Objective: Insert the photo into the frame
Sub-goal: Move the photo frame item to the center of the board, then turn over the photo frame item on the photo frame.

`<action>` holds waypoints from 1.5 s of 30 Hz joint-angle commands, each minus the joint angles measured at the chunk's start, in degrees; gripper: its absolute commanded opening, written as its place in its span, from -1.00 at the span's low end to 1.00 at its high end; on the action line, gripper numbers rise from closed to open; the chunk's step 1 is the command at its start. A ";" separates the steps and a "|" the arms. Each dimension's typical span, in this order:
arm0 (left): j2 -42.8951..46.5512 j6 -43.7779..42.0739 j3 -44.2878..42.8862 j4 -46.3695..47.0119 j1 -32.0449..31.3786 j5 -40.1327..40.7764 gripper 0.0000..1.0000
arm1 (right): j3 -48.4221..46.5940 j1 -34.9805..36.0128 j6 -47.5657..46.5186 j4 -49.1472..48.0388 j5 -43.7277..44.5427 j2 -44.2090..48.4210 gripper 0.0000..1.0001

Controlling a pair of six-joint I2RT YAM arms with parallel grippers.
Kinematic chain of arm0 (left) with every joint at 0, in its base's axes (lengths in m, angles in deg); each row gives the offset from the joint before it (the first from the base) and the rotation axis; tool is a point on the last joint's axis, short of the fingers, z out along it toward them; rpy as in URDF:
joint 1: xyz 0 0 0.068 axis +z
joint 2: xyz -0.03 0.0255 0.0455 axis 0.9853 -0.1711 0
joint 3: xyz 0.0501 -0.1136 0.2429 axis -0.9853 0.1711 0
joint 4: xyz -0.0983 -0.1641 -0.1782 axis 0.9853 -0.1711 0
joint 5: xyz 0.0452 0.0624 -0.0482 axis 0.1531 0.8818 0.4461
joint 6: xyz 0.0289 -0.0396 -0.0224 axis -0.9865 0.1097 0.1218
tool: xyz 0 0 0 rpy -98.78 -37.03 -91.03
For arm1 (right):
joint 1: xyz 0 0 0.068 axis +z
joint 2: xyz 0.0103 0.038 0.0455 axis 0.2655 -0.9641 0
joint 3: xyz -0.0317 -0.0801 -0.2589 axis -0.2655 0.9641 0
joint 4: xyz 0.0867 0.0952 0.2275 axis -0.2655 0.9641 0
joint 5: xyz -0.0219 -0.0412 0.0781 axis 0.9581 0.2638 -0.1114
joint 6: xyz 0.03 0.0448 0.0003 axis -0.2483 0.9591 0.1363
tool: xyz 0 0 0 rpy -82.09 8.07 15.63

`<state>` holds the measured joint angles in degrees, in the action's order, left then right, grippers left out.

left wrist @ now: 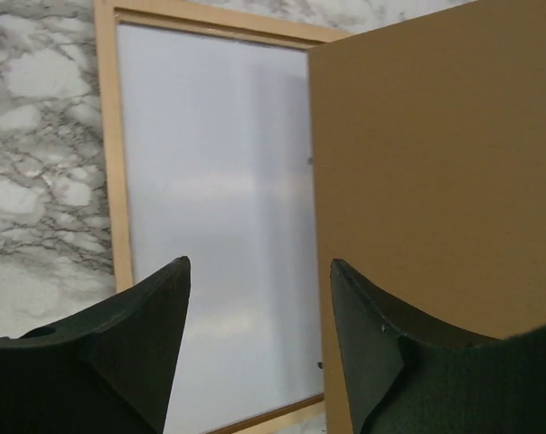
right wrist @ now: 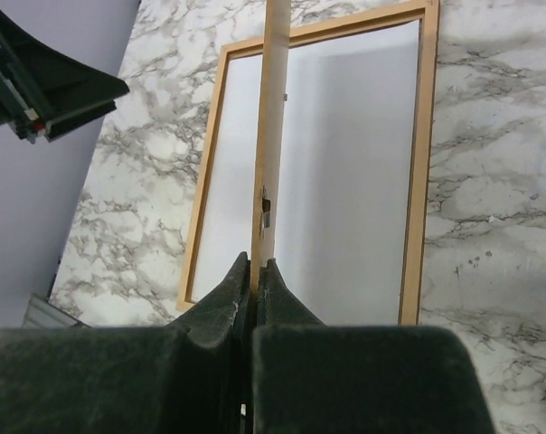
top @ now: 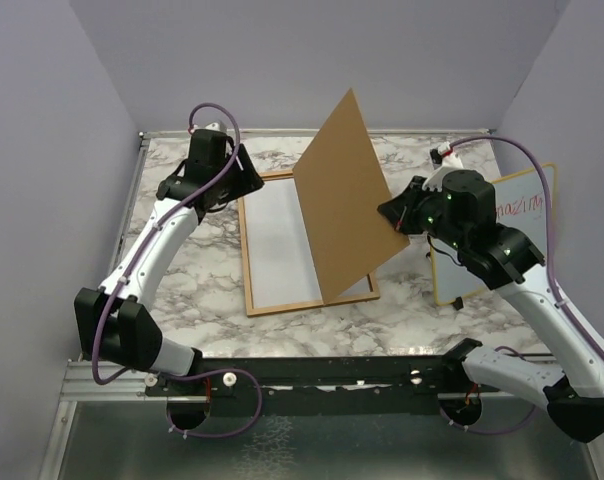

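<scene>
Here the right gripper's (right wrist: 253, 271) jaws pinch the frame's (top: 245, 260) tilted brown back board (top: 347, 190); left gripper's (left wrist: 259, 271) jaws gape.

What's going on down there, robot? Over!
Right gripper shut on back board, board raised on edge. Left gripper open, empty, by frame. Photo not in sight. Nothing else in the way.

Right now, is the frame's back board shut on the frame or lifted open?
Lifted open: the back board stands on edge over the frame, pinched by the right end effector, pale interior exposed.
</scene>
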<state>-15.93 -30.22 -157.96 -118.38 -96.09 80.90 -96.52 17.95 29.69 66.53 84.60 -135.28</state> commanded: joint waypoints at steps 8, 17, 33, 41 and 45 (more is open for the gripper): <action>2.48 11.48 -2.98 12.13 -8.58 -12.30 0.64 | -9.77 -0.21 -7.19 2.58 -2.00 -6.37 -0.99; 0.74 15.89 -7.89 18.83 -10.64 -11.44 0.98 | -13.88 -0.21 -10.32 2.78 -0.78 -9.49 -0.99; -11.28 18.96 -23.52 18.73 -12.74 -11.54 0.98 | -23.10 1.97 -23.53 2.91 4.42 -17.24 -0.99; -17.13 18.25 -30.80 17.23 -13.94 -10.16 0.98 | -21.78 7.02 -26.37 -1.88 12.85 -19.09 -0.99; -18.01 17.38 -31.54 13.46 -14.11 -6.83 0.98 | -22.46 10.45 -28.76 -3.79 18.57 -20.81 -0.99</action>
<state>-32.70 -12.40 -188.03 -100.85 -109.91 70.06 -117.07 25.82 4.33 70.99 95.51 -155.28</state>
